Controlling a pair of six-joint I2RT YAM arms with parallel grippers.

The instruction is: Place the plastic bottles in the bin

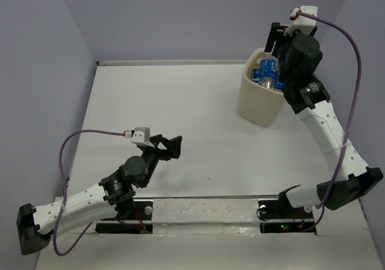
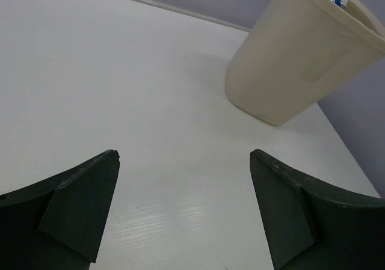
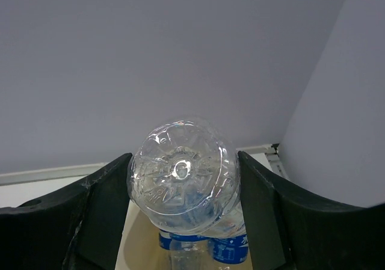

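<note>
bin [image 1: 257, 101]: cream-beige tub with a rounded-square rim, tapering to the base; upright at the table's far right.
bottles [image 1: 264, 74]: clear and crinkly with blue labels; bunched inside the bin, reaching up to the rim.
top bottle [image 3: 180, 183]: clear, moulded base facing the wrist camera; over the bin's mouth above the others, pinched in the right gripper [image 3: 183, 162].

White perforated arm links [image 1: 328, 125] with black joints [image 1: 133, 169], purple cables [image 1: 355, 59], black wedge-shaped tool fingers [image 2: 78, 204]; connectors [image 1: 127, 134] look red, perhaps.
</note>
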